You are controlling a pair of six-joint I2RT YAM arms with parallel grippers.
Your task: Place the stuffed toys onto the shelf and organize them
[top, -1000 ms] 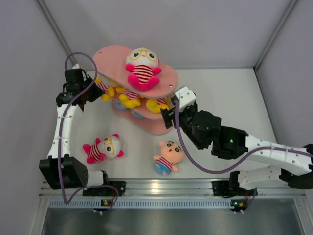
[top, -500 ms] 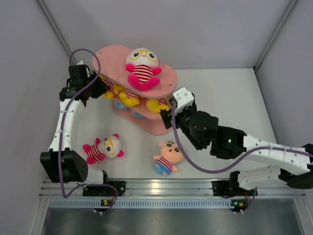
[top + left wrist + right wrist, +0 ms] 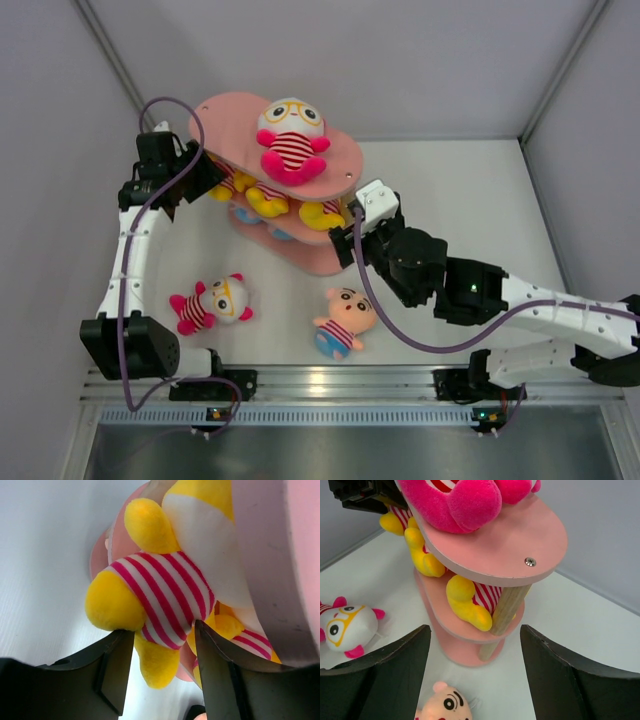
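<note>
The pink shelf (image 3: 228, 125) stands mid-table. A pink-limbed stuffed toy with yellow glasses (image 3: 290, 135) sits on its top board. Yellow stuffed toys (image 3: 265, 197) lie on the middle tier. My left gripper (image 3: 203, 177) is at the shelf's left end, jaws open around a yellow toy in a striped shirt (image 3: 165, 590), whose leg hangs between the fingers (image 3: 112, 670). My right gripper (image 3: 342, 243) hangs open and empty by the shelf's right post (image 3: 507, 607). Another pink-limbed toy (image 3: 212, 303) and a peach-faced toy (image 3: 343, 322) lie on the table.
White walls close the table in on the left, back and right. A metal rail (image 3: 330, 385) with both arm bases runs along the near edge. The right arm stretches across the right half of the table. The purple cable (image 3: 125, 300) hangs beside the left arm.
My left gripper has pushed the yellow toy in under the top board and its jaws have opened off it. The right gripper has barely shifted.
</note>
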